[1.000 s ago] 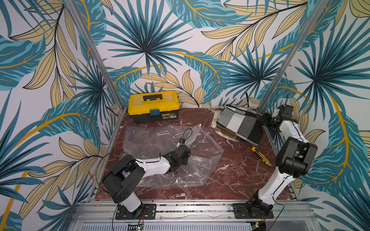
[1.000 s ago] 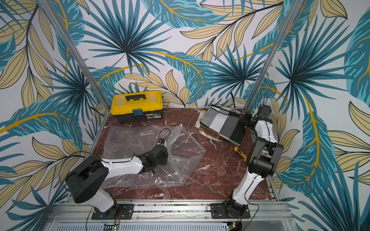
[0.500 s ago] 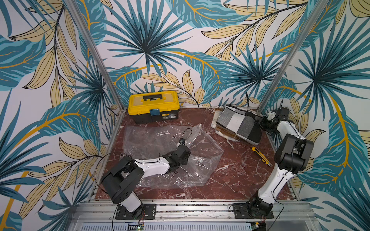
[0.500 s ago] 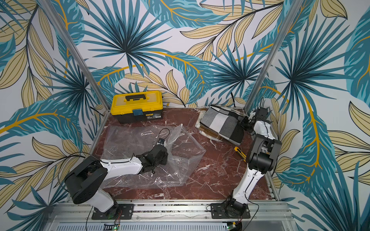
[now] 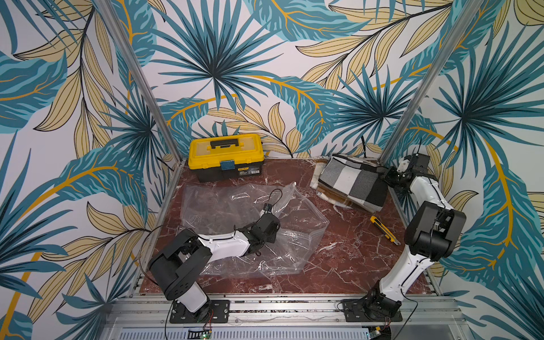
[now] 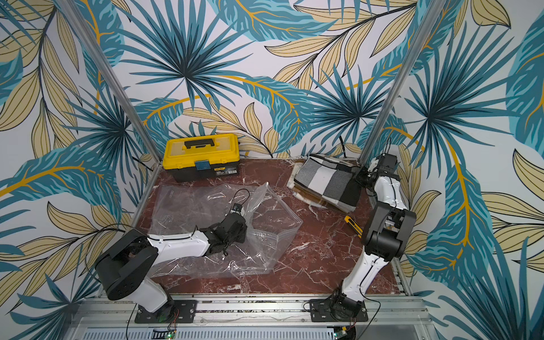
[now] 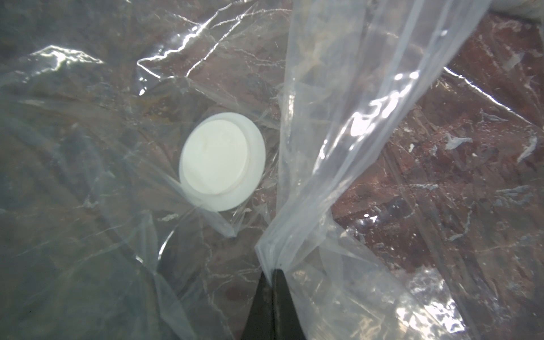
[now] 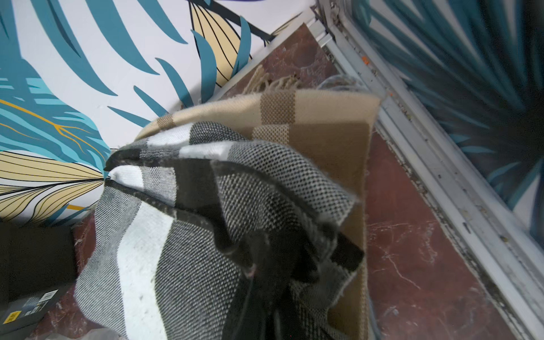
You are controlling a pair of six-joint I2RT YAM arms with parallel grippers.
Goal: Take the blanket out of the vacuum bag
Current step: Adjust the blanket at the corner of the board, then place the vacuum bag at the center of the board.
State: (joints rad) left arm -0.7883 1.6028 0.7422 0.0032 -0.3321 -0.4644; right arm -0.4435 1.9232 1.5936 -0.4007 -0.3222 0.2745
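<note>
At far corner | right claw [image 5: 386, 177] now clamps blanket [image 5: 351, 184] | left claw [image 7: 271, 269] pinches vacuum bag [image 5: 217, 206]

Showing the vacuum bag [image 5: 223, 203], clear and crinkled, lying empty and spread across the middle of the table [image 5: 338, 265], round white valve [image 7: 222, 162] facing up beside a rising fold; showing the blanket [image 5: 350, 182], folded, checked grey, white and black over tan, resting outside the bag in the far right corner
</note>
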